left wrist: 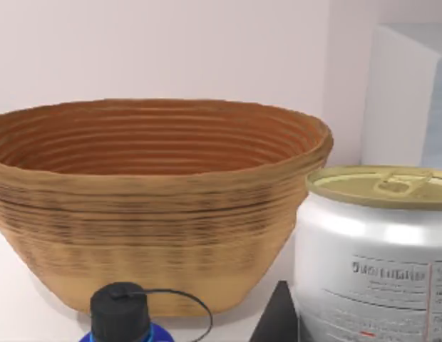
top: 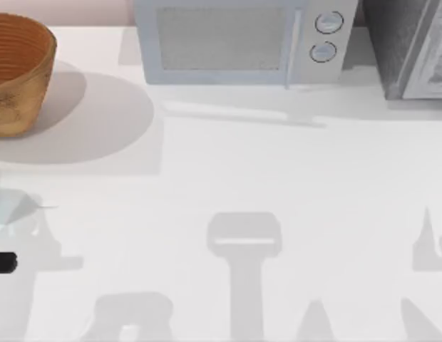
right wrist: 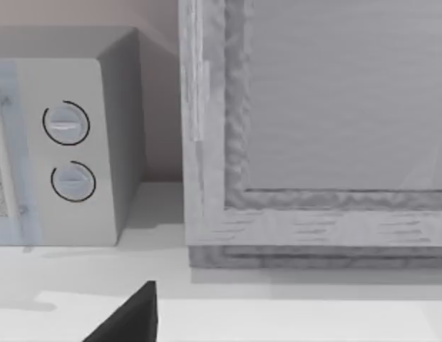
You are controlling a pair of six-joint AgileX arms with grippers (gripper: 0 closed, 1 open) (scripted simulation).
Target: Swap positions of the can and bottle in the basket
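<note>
Top view: the wicker basket (top: 18,71) is sitting empty, left of the microwave (top: 239,43). Left wrist view: the can (left wrist: 378,249), white-bodied with a dull gold top, is in my left gripper, and the black-capped blue bottle (left wrist: 121,317) is standing just before the basket, so the swap appears under way. Right wrist view: the microwave is standing beside a grey cabinet (right wrist: 321,128). The right gripper's opening cannot be told.

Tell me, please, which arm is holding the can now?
The left. Its wrist view shows the can in the gripper, with the bottle beside it and the basket behind. The right wrist view faces the microwave and a grey cabinet.
</note>
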